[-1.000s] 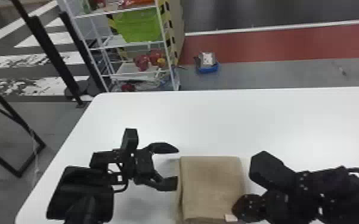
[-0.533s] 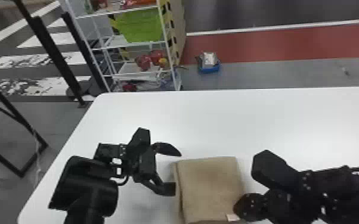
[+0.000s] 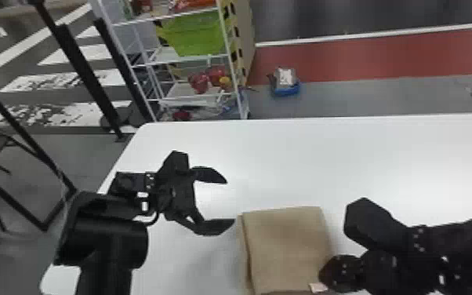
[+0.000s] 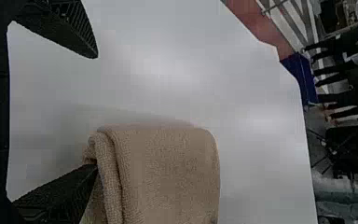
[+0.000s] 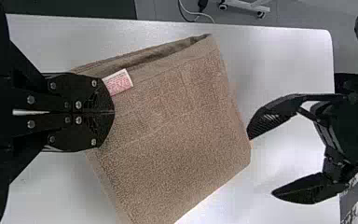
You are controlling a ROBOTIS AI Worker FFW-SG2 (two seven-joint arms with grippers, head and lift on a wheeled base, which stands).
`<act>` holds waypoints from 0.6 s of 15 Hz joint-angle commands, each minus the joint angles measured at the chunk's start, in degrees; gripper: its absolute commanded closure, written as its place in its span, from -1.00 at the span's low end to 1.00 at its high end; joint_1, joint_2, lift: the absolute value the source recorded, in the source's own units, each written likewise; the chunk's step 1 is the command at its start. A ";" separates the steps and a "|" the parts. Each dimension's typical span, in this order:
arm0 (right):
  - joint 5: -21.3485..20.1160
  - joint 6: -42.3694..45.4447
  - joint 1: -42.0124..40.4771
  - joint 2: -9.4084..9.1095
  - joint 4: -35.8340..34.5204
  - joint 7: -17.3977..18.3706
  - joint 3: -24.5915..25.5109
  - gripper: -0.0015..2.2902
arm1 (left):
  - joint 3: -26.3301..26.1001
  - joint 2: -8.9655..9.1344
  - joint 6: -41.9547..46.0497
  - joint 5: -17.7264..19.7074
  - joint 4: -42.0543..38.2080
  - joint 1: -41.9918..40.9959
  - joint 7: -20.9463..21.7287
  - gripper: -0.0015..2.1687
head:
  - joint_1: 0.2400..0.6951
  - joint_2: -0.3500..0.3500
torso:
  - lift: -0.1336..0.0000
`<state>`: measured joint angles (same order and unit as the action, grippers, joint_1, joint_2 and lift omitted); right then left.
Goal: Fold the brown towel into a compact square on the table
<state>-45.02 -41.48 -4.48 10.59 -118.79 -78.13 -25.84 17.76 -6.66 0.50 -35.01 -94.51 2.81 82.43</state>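
Observation:
My left gripper (image 3: 230, 202) stands open at the far left corner of the folded brown towel (image 3: 286, 247). In the left wrist view, one finger of my left gripper (image 4: 96, 111) is against or just beside the layered fold of the towel (image 4: 168, 168); the other is over bare tabletop. At the towel's near right part is my right gripper (image 3: 325, 274). In the right wrist view, my right gripper (image 5: 113, 112) is shut over the towel's (image 5: 177, 126) edge beside the small label (image 5: 118, 82); I cannot tell whether cloth is pinched.
The white table (image 3: 286, 157) extends beyond the towel and to its right. Past its far left corner stand a wire shelf with a green bin (image 3: 194, 35) and black posts. A blue container (image 3: 285, 88) lies on the floor behind.
My left gripper has shifted away from the robot and slightly left, its lower finger now nearer the towel's far corner. The whole head view has shifted a little. The right gripper looks nearly still on the towel.

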 commanded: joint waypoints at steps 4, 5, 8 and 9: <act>8.19 -5.24 1.23 -3.21 -6.01 -0.19 8.61 0.63 | 8.00 1.04 -18.39 18.14 -1.38 0.44 -18.88 -0.96 | 1.00 0.97 | -1.00; 9.86 -7.88 1.85 -4.09 -7.68 -0.19 9.93 0.63 | 7.91 1.39 -19.80 19.90 -2.26 -0.18 -21.79 -0.96 | 1.00 0.99 | -1.00; 13.64 -11.75 -1.14 -6.28 -11.99 -0.19 15.03 0.46 | 7.82 4.29 -19.80 25.35 -4.37 -2.90 -28.73 -0.96 | 1.00 1.00 | -1.00; 15.58 -10.87 -3.87 -7.16 -12.69 0.70 17.49 0.10 | 7.38 4.29 -19.62 28.77 -4.45 -4.22 -31.63 -0.96 | 1.00 0.99 | -1.00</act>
<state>-31.64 -52.65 -5.32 4.59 -130.44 -77.79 -11.22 25.51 -2.77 -19.24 -10.33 -98.60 0.21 52.27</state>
